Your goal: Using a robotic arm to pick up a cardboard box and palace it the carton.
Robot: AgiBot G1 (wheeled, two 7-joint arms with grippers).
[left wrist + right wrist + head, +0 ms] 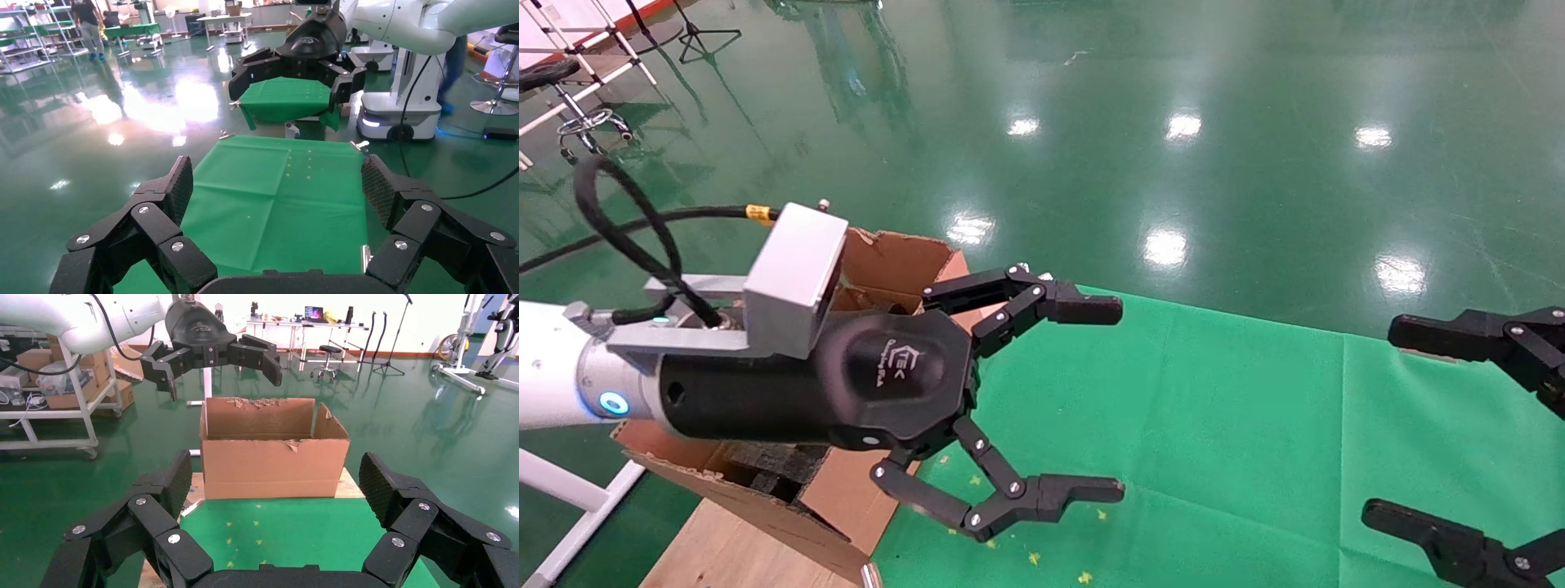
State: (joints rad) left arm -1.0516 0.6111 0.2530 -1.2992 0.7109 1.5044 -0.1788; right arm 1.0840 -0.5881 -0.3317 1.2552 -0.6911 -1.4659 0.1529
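The cardboard box is in view in the head and right wrist frames. The carton [891,261] stands at the left end of the green-covered table [1214,425], flaps torn, with dark foam [772,467] showing under my arm. From the right wrist view the carton [272,465] faces me side-on. My left gripper [1121,400] hangs open and empty over the cloth just right of the carton; it also shows above the carton as the left gripper [220,380]. My right gripper [1381,420] is open and empty at the table's right end.
Small yellow marks [1034,558] dot the cloth near the front. The carton rests on a wooden board [731,547] beside a white frame [568,506]. Glossy green floor [1173,122] lies beyond the table; a chair and stands sit far left.
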